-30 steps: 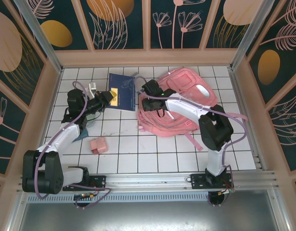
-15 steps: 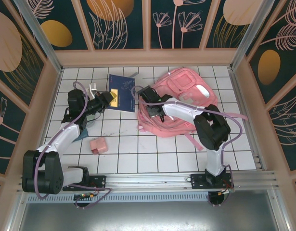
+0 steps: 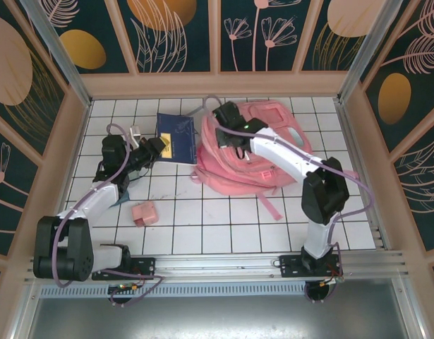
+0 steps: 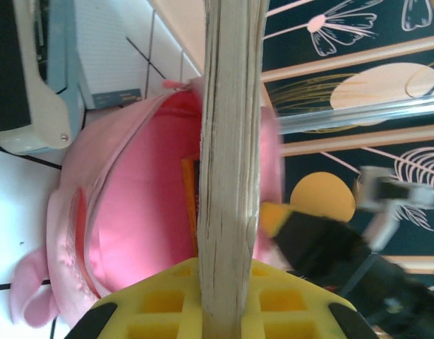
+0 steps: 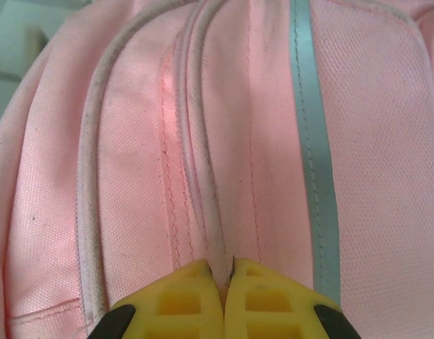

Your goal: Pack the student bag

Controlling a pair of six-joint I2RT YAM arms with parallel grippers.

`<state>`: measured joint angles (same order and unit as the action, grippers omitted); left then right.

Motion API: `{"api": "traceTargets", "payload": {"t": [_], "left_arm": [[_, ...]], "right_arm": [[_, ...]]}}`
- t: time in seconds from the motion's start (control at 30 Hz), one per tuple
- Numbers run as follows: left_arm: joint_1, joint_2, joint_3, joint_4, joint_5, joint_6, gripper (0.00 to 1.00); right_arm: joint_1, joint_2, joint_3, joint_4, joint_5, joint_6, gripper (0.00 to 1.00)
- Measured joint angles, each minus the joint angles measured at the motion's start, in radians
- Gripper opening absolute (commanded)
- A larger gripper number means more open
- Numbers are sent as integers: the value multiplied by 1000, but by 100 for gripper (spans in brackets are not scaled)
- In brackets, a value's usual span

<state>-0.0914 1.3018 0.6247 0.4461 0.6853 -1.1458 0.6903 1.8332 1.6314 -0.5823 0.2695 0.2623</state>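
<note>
right now your left gripper [image 3: 160, 145] is clenched on a blue book [image 3: 178, 135], its pages pinched edge-on between the yellow fingers in the left wrist view. the bag [image 3: 262, 159] lies on the table [image 3: 224, 226] toward the far side, to the right of that gripper. the book's leading edge is just beside the bag's left rim. your right gripper [image 5: 226, 282] is closed tight on a ridge of piping on the bag's upper side. from the top camera it sits at the bag's far left corner, so it looks to be holding the mouth up for you.

the relation that matters: seen past the book, the bag's pink inside gapes straight ahead, and the book's long edge points into that gap rather than across it. something orange sits inside, partly hidden behind the book. the left arm is the nearer one and the one carrying the book, so the insertion falls to it, probably as a push to the right along the book's own plane. watch the lower lip of the opening, since the soft fabric could fold under the book's corner. a small pink box [image 3: 144, 212] rests well apart from the bag, near the left arm.
</note>
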Motion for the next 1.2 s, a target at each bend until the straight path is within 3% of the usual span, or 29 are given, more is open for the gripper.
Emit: {"api": "traceTargets", "payload": {"t": [0.2,0.57,0.77,1.03,1.13,1.2], "left_arm": [[-74,63,-4,42,-80,-34,0],[-354,324,137,167,-245,-127,0],[-502,492,305,212,-327,-162,0],[-612,726,560,187,-439,-183,0],[-644,795,659,146,-481,-183,4],[-667,829,721,107,-497,-179,13]], "right_arm": [[-101,-49,67,-13,-163,60,0],[-245,-122,37,13,-449,200,0],[-268,-148,20,34,-505,259,0],[-268,-164,5,60,-545,302,0],[-270,-167,5,62,-553,309,0],[-277,-171,5,61,-553,315,0]]}}
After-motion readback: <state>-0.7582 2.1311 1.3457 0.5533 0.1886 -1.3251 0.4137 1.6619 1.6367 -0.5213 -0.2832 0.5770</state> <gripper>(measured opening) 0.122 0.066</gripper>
